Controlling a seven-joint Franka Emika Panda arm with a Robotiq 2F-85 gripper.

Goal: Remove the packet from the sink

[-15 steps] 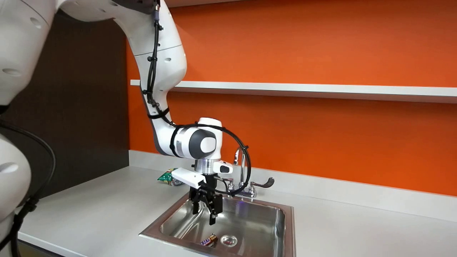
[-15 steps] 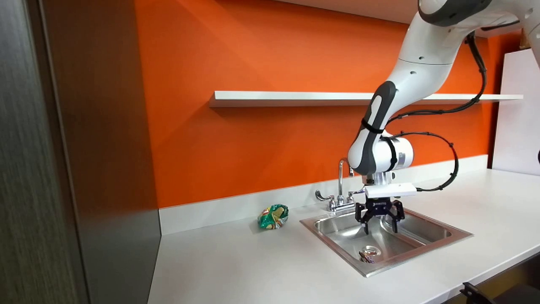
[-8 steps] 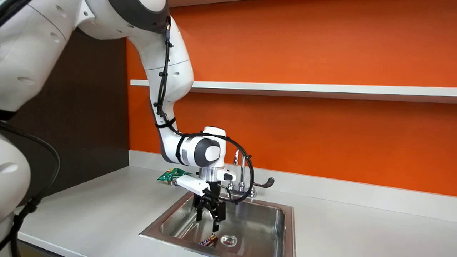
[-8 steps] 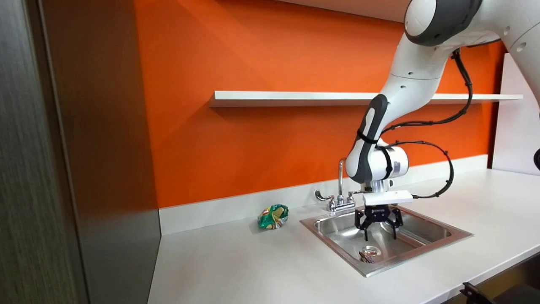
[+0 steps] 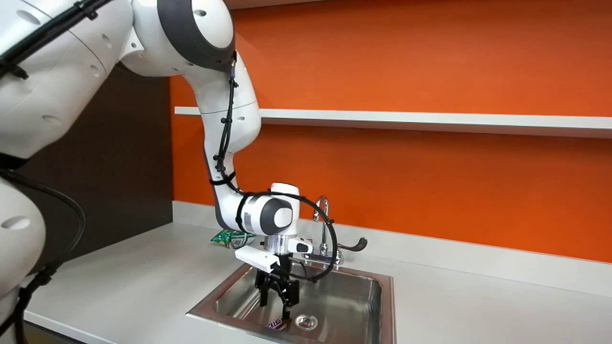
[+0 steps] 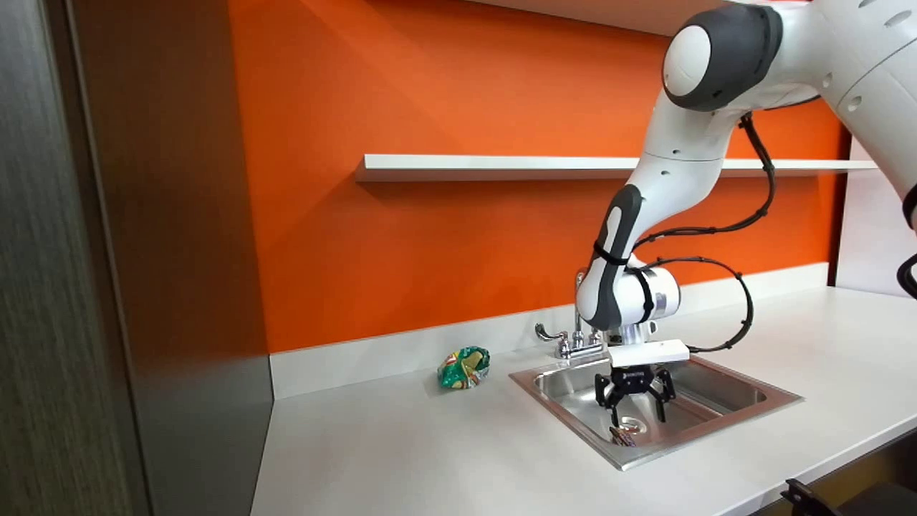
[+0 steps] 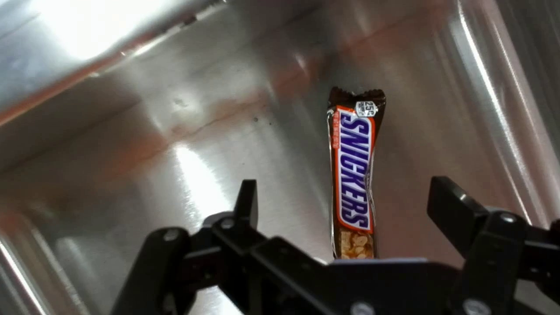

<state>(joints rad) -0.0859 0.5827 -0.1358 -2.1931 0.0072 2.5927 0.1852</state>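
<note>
- The packet (image 7: 353, 170), in a brown wrapper printed SNICKERS, lies on the floor of the sink (image 5: 344, 296), just beside the sink's drain (image 5: 306, 322).
- The pincer (image 6: 637, 420) hangs over the sink's floor, its fingers (image 7: 249, 203) spread; in the wrist view the packet shows between them, with steel visible on each side.
- How close the fingers are to the sink's floor, I cannot tell.
- The faucet (image 6: 579, 350) stands at the sink's back edge.
- A green crinkled bag (image 6: 463, 368) sits on the bench (image 6: 401, 444), apart from the sink.
- Above the sink runs a white shelf (image 6: 501, 168).
</note>
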